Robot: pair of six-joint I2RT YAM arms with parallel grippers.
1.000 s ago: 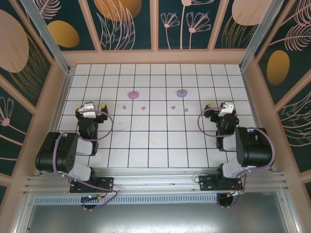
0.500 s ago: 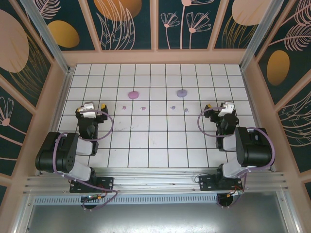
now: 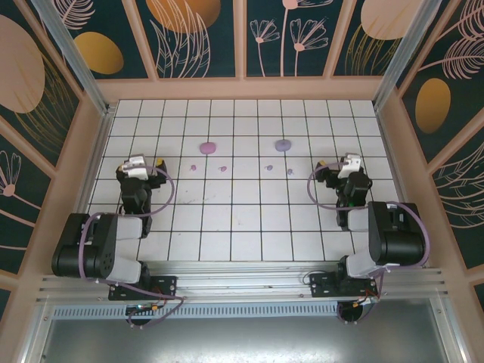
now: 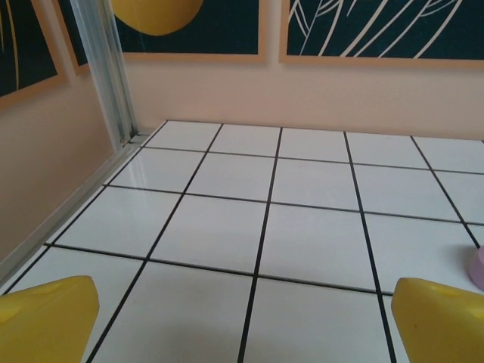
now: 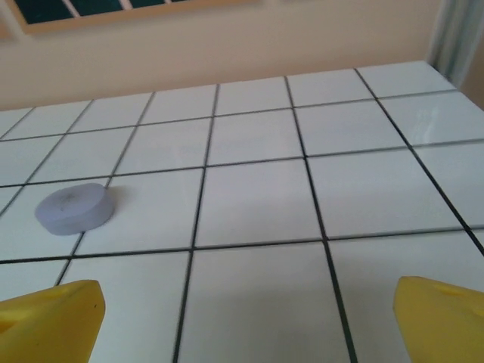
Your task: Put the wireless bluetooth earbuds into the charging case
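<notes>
My left pincer [image 3: 141, 162] stands released, its yellow fingers [image 4: 47, 318] spread wide with only bare white tile between them, and my right pincer [image 3: 342, 162] is released the same way, gripping nothing. Both hang low over the tiled table [image 3: 242, 227], each near its own side edge and pointing toward the far wall [image 3: 242, 88]. The two containers lie ahead of them, between the pincers and farther back: the pink case [image 3: 207, 147] toward my left and the lavender case [image 3: 283, 144] toward my right, well apart from each other. The earbuds lie loose on the tiles just nearer than the cases, outside them: the two pink earbuds [image 3: 193, 168] below the pink case, the two lavender earbuds [image 3: 268, 167] below the lavender one. My right wrist camera gives the lavender case as a low round puck with a whole, smooth top, left of my fingers; what is inside I cannot tell. My left wrist camera catches a sliver of pink at its right edge, plus the aluminium corner post [image 4: 113, 72]. My left arm [image 3: 91, 246] and right arm [image 3: 389, 234] are both folded back on themselves, elbows near the bases and forearms reaching forward.
</notes>
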